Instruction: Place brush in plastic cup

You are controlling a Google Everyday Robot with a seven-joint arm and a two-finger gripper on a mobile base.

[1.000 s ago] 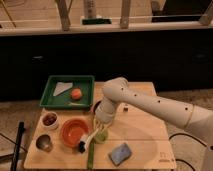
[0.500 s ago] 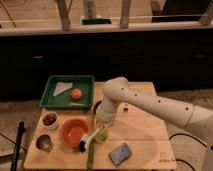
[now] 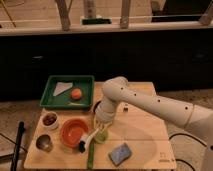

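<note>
Hovering pincer (image 3: pixel 102 124), above plastic cup (image 3: pixel 100 136); brush (image 3: pixel 88 140) beside

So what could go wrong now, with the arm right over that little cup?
The brush seems to slant out of the cup rather than stand inside it, so it may slip out or tip the cup over. The gripper hangs right over the cup, and a careless pull away might knock it. The orange bowl sits close beside the cup, so a falling brush could land in it.

Green tray (image 3: pixel 86 85), orange bowl (image 3: pixel 73 131), blue sponge (image 3: pixel 120 153), metal cup (image 3: pixel 44 143).
</note>
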